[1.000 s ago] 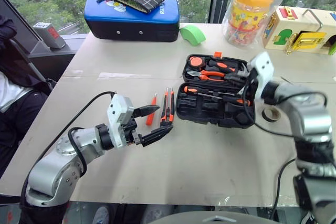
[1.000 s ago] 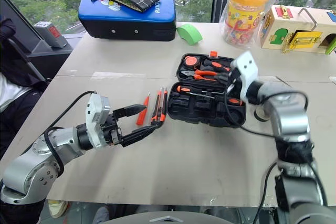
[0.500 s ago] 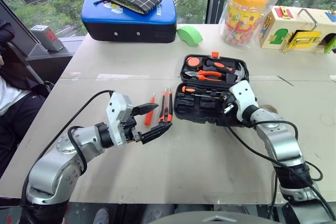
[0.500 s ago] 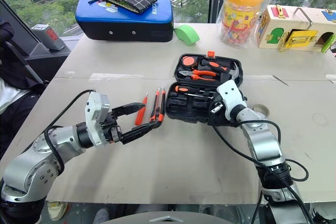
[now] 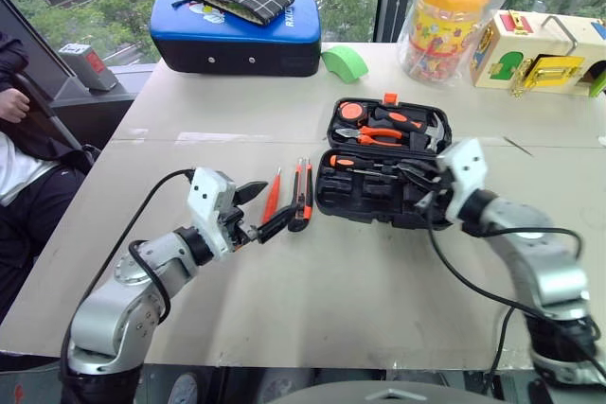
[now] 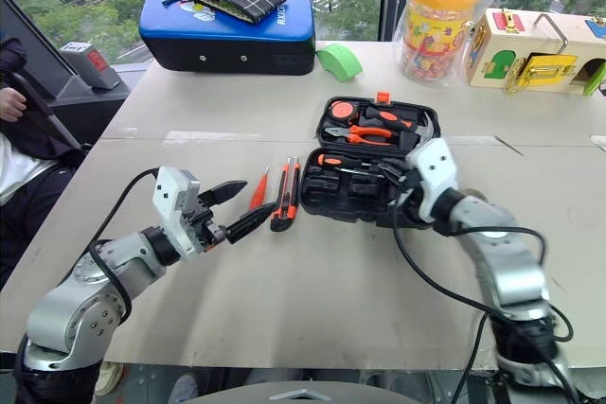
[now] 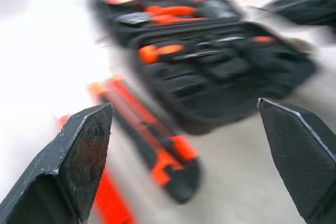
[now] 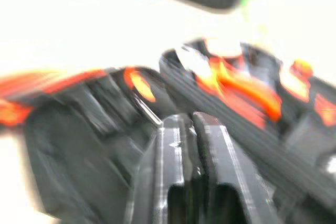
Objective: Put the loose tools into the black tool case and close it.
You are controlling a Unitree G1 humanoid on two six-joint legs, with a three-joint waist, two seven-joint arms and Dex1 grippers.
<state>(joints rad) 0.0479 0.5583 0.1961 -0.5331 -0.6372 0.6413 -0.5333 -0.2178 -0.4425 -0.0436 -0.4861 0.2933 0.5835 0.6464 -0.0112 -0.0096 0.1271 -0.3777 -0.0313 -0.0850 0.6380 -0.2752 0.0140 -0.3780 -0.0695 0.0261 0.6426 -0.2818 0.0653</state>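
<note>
Here the left gripper (image 5: 261, 211), fingers spread wide, should straddle the utility knife (image 5: 301, 207) lying just left of the open black tool case (image 5: 383, 172), while the right gripper (image 8: 191, 129), fingers nearly together and empty, hangs over the case.

Left end effector (image 5: 257, 212) spread wide, right end effector (image 8: 193, 129) fingers nearly together
</note>
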